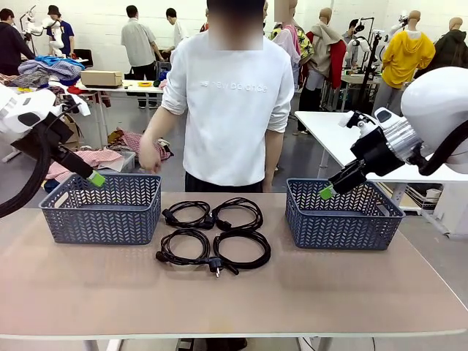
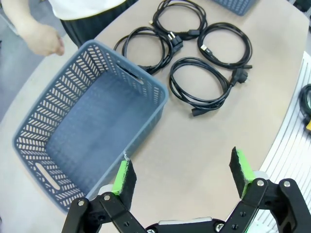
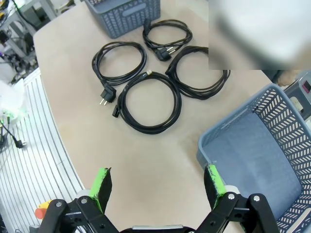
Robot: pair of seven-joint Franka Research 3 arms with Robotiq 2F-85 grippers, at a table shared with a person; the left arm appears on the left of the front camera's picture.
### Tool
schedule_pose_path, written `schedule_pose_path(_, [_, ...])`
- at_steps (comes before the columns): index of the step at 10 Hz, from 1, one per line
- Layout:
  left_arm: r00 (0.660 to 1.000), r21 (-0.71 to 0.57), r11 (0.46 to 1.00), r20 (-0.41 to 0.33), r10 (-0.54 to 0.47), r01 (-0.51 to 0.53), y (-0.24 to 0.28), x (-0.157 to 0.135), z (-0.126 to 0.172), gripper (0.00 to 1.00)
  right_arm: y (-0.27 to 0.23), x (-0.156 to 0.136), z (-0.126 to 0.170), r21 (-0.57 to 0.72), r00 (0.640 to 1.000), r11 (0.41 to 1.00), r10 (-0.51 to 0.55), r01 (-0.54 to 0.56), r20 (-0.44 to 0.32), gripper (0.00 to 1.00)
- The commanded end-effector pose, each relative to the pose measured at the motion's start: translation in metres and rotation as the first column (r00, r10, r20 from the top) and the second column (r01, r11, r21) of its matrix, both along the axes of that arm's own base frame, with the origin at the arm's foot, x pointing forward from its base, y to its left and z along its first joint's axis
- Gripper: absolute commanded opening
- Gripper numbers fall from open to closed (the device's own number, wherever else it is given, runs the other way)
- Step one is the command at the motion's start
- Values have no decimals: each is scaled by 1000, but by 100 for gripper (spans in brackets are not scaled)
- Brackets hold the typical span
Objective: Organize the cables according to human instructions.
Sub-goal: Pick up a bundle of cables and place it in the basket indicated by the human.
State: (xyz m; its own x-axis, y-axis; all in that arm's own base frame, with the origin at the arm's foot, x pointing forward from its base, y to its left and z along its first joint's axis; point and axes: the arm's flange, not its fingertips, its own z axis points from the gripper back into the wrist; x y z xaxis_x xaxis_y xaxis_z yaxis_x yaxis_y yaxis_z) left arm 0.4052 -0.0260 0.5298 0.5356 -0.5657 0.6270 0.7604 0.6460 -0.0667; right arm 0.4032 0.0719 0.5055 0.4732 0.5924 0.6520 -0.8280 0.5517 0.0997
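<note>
The tan table (image 1: 219,307) is bare along its near edge. A little farther in, at the middle, the cables lie in two rows of two, each a flat black coil. The near-left cable (image 1: 164,253) and near-right cable (image 1: 266,252) meet at a plug lying between them. Just behind sit the far-left cable (image 1: 170,216) and far-right cable (image 1: 258,216), side by side as well.

Left of the group stands the left basket (image 1: 102,216) (blue-grey, with a slotted wall), and right of it the right basket (image 1: 344,223). The left gripper (image 2: 181,164) hangs high by the left basket's near side, jaws spread wide and gripping nothing. The right gripper (image 3: 158,174) hovers high by the right basket's near left corner, equally wide and unloaded.

At the far side stands a person (image 1: 228,110) in a white shirt, one hand (image 1: 150,156) hanging just beyond the left basket.
</note>
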Motion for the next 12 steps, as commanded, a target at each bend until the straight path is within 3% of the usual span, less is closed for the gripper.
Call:
schedule_pose_path(1, [1000,-19,1000,1,-13,13,2,0,-3,100,-1,2,0,22,1000,1000,14,-14,10,100])
schedule_pose_path(12, [1000,-19,1000,1,-13,13,2,0,-3,100,-1,2,0,22,1000,1000,14,-14,10,100])
